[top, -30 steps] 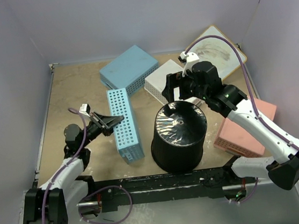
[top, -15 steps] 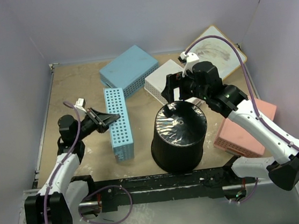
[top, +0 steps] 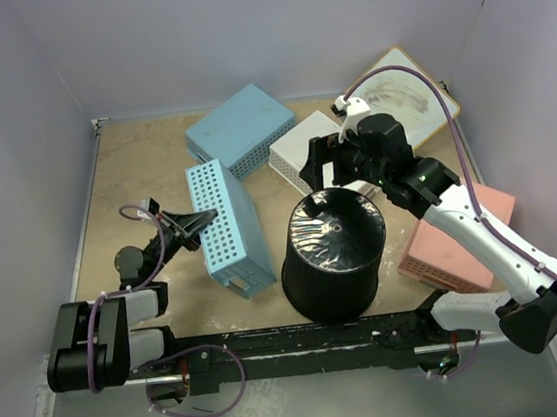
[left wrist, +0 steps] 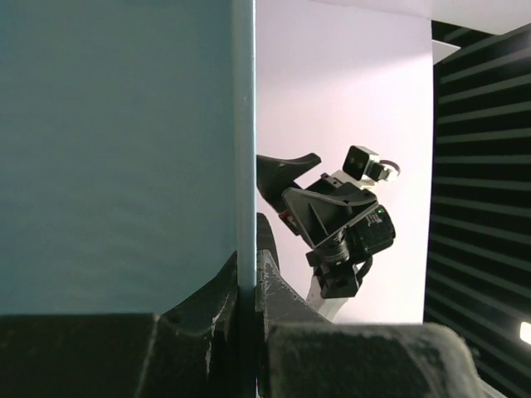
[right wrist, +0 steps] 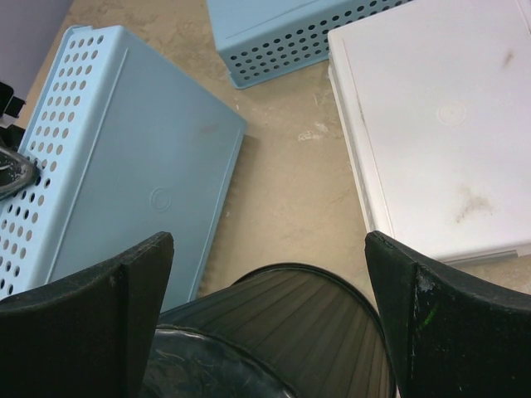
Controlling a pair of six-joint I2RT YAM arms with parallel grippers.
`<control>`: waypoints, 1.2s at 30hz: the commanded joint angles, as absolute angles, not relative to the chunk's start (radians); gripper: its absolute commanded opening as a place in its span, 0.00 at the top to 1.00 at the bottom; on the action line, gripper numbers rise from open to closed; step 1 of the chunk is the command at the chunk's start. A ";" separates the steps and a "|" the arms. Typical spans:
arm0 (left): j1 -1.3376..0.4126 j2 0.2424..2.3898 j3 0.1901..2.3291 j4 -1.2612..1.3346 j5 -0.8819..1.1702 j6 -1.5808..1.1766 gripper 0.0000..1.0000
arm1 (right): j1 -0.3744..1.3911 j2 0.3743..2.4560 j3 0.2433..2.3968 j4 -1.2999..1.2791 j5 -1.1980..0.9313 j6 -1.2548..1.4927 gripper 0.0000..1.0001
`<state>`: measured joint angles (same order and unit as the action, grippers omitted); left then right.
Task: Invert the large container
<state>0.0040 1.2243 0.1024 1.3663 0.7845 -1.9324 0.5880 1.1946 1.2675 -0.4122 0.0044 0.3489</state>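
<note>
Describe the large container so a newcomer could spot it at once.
Look at the black rail along the near edge; just beyond its middle, under the open right claw, stands the large container. It alone is tall, round and black, glossy base up, while the light blue basket, white basket and pink basket are rectangular.

A robot test cell in a lab, as we read it.

We see plain pale walls point(top: 268, 28) boxing in a tan table point(top: 143, 164). A left arm point(top: 120, 322) and a right arm point(top: 483, 235) are bolted to a black rail point(top: 304, 341) just in front of the bin point(top: 334, 252), with purple cables point(top: 463, 162) trailing along them. Around the bin we find plastic props: a blue basket point(top: 229, 229) to its left, a second blue one point(top: 239, 127) and a white basket point(top: 302, 145) behind it, and a pink basket point(top: 458, 238) to its right.
</note>
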 commanded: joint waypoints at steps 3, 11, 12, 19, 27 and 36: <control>-0.006 1.322 0.145 1.722 0.785 -2.032 1.00 | 0.588 1.221 1.297 -0.374 -0.015 0.357 0.00; -0.031 1.471 0.238 1.721 0.888 -1.974 1.00 | 0.588 1.241 1.304 -0.370 -0.021 0.359 0.01; -0.032 1.497 0.245 1.721 0.897 -1.965 1.00 | 0.588 1.244 1.308 -0.372 -0.023 0.360 0.01; -0.029 1.543 0.233 1.722 0.934 -1.943 1.00 | 0.588 1.243 1.310 -0.388 0.000 0.370 0.00; 0.023 1.549 0.139 1.693 0.946 -1.951 1.00 | 0.588 1.238 1.305 -0.395 -0.005 0.371 0.00; 0.083 1.338 0.219 0.940 0.971 -1.526 0.76 | 0.588 1.229 1.302 -0.399 -0.009 0.373 0.00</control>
<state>0.0669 1.4467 0.1753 1.4170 0.9218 -1.8713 0.5880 1.2526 1.2682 -0.4133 0.0006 0.3641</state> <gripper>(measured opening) 0.216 0.995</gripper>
